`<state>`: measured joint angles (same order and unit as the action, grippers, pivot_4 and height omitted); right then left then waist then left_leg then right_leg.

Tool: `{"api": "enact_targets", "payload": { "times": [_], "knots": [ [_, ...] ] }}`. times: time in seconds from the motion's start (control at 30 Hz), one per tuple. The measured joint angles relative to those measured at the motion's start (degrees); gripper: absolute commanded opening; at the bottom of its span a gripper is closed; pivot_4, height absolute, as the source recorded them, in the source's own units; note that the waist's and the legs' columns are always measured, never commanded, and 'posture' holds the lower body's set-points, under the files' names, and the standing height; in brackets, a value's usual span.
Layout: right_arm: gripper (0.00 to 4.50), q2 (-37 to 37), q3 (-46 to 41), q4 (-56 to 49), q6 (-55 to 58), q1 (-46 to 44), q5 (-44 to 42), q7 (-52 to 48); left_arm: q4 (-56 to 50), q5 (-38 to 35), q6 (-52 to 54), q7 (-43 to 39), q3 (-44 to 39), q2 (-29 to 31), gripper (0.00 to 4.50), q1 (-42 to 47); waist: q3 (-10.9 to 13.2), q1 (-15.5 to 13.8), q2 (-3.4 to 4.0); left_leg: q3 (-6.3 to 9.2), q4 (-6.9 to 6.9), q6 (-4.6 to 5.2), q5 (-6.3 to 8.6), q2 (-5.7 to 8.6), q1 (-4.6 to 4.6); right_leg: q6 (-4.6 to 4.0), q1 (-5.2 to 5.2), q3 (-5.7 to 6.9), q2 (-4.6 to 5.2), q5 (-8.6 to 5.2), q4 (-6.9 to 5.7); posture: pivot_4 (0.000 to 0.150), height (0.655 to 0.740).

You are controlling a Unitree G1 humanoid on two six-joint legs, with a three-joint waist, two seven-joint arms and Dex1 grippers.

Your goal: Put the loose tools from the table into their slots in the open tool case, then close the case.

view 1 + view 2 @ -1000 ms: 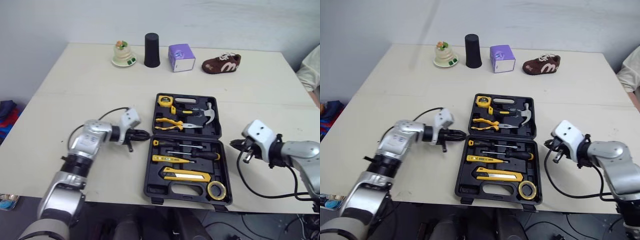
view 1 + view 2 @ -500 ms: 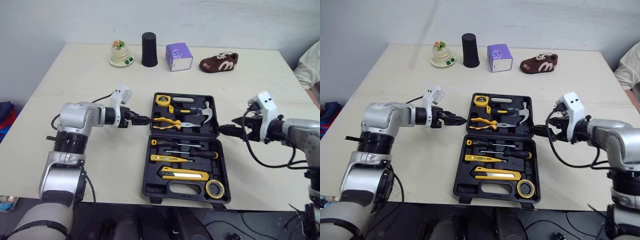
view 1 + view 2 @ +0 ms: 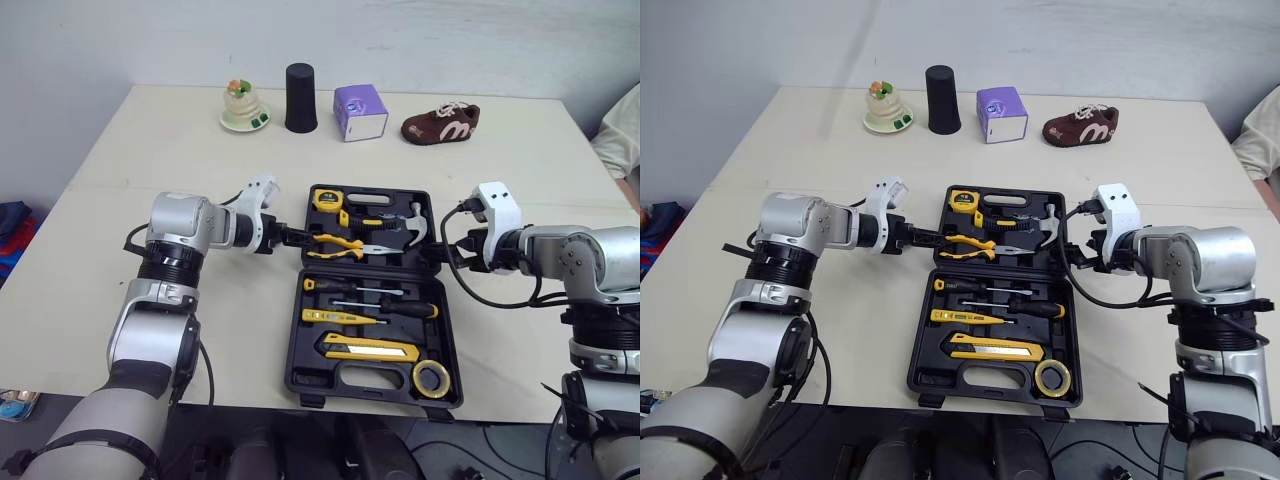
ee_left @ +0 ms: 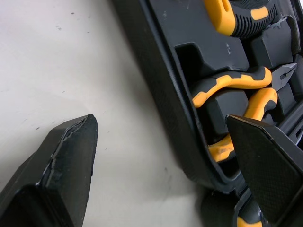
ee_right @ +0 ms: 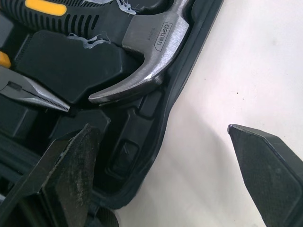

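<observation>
The black tool case (image 3: 340, 380) lies open near the front middle of the desk (image 3: 180, 160), with its two halves flat and the hinge running across between them. In the far half we see a yellow tape measure (image 3: 331, 200), orange-handled pliers (image 3: 340, 243) and a claw hammer (image 3: 405, 228), each seated in its moulded slot. The near half holds two screwdrivers (image 3: 370, 290), a yellow tester pen (image 3: 345, 318), a yellow utility knife (image 3: 370, 348) and a roll of yellow tape (image 3: 432, 378) in the front right corner.

Our left claw (image 3: 298, 237) is at the left edge of the far half, level with the pliers. Its fingers (image 4: 66, 161) are spread apart and straddle the case wall, one over bare desk and the other over the pliers' handles. Our right claw (image 3: 447, 253) is at the right edge of the same half, just beside the hammer head. It is also spread wide, with one finger over the case's inner corner and the other over the desk outside the rim. We cannot tell whether either claw touches the case, and neither holds anything.

Along the far edge of the desk, well apart from the case, stand a small ornament (image 3: 240, 105), a black cup (image 3: 300, 98), a purple box (image 3: 360, 112) and a brown shoe (image 3: 441, 122).
</observation>
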<state>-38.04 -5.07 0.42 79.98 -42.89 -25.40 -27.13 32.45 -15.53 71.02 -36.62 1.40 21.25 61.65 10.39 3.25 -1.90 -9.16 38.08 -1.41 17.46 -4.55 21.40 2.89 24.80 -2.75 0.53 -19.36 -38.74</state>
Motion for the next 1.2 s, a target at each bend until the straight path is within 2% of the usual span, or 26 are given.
{"api": "enact_targets", "payload": {
  "times": [0.57,0.9,1.2],
  "knots": [
    [4.45,3.3,3.1,5.7,-1.8,-2.0,5.2,4.9,-1.8,2.4,-4.3,5.3,2.2,-3.2,4.50,-1.4,-0.1,-0.2,0.10,0.00,0.07,-0.04,-0.05,0.05,-0.27,0.02,-0.25,-0.03,0.02,0.02,-0.10,0.150,0.7339],
    [4.45,3.4,4.2,5.9,-2.5,-2.5,5.3,4.9,-7.6,2.4,1.0,5.7,4.8,-1.8,4.50,-2.8,-0.1,0.2,0.11,-0.01,-0.02,-0.08,-0.07,0.04,-0.30,0.02,-0.22,-0.06,0.00,0.01,-0.11,0.150,0.7339],
    [4.45,3.2,4.8,7.1,-3.8,-3.0,6.3,4.2,-1.8,2.8,3.7,6.0,7.0,-3.0,4.50,2.3,-0.1,0.2,0.11,-0.01,0.00,-0.08,-0.07,0.06,-0.32,0.02,-0.24,-0.07,0.01,0.01,-0.10,0.150,0.7339]
  ]
}}
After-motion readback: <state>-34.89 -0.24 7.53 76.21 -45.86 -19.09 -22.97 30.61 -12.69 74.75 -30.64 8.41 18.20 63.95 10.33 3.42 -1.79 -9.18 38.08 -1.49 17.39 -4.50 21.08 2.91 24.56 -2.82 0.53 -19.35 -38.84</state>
